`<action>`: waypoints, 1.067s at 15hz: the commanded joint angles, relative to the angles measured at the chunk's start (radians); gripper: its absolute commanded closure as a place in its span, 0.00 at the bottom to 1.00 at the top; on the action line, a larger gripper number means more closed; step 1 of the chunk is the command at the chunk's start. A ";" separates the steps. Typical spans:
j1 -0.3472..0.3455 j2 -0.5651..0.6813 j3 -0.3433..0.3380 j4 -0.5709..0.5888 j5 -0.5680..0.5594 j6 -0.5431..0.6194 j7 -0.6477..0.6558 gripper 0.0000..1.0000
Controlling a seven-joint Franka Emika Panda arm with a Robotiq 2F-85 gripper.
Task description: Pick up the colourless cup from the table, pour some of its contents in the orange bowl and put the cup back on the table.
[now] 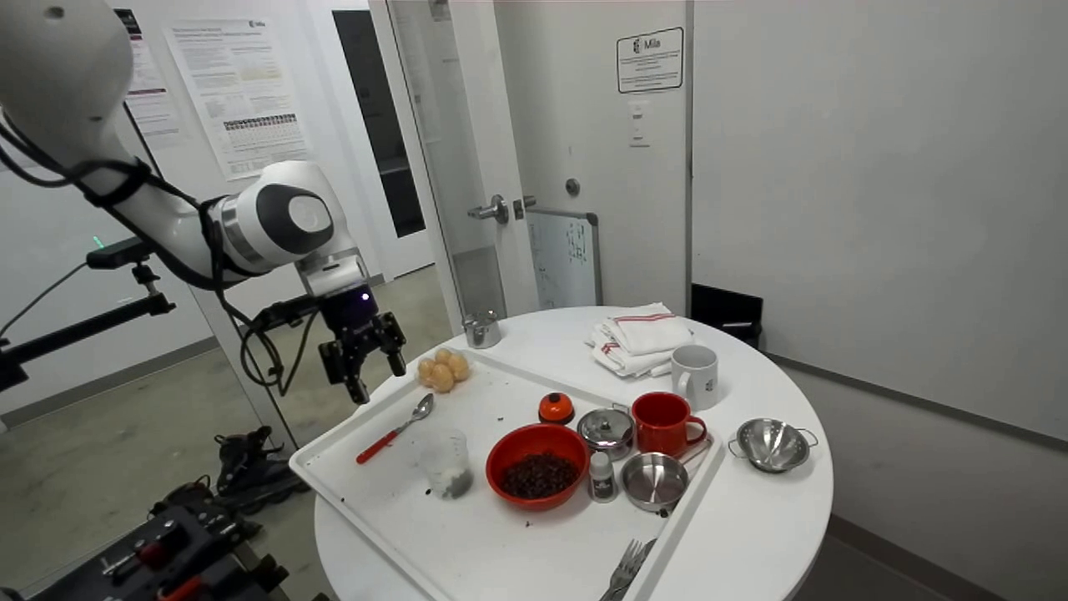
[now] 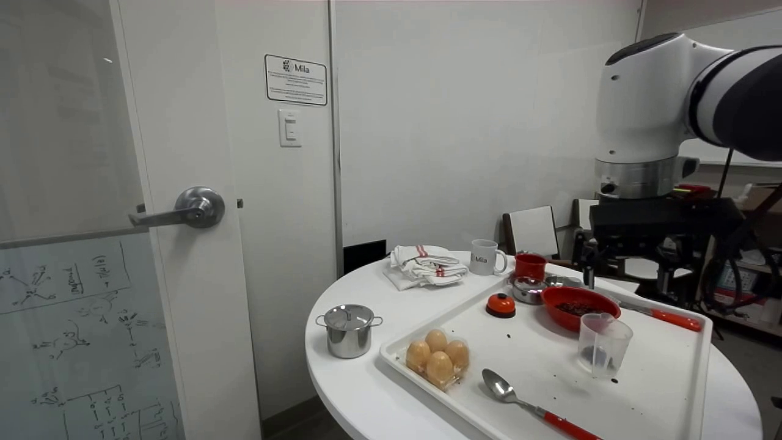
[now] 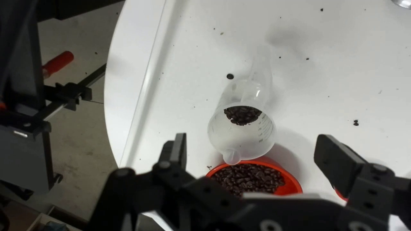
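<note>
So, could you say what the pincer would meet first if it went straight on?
Likely the colourless cup, ahead of the open pincer in the wrist view, though depth is unclear.

Tray (image 1: 492, 551), towels (image 1: 641, 338), pot (image 2: 349, 336), mug (image 2: 484, 258), colander (image 1: 773, 448) on table (image 1: 751, 526)

A research lab, by the look of it, with an office touch. The white and grey jointed robot arm (image 2: 644, 113) speaks for the lab — so does the whiteboard of handwritten black diagrams (image 2: 73, 342), seen through a glass-paned white door (image 2: 186, 140) with a silver metal lever handle (image 2: 198, 208). A black-bordered white rectangular sign (image 2: 296, 79) bears the name Mila, and a white printed poster (image 1: 238, 96) hangs beyond the arm. The round white table (image 2: 360, 290) (silver lidded metal pot (image 2: 349, 336), folded white towels with red stripes (image 2: 424, 266)) looks more like a kitchen's.
</note>
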 commanded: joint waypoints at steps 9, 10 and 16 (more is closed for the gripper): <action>0.108 0.216 -0.116 0.176 0.062 -0.076 -0.066 0.00; 0.115 0.179 -0.119 0.140 0.086 -0.061 -0.031 0.00; 0.137 0.208 -0.142 0.153 0.111 -0.069 0.019 0.00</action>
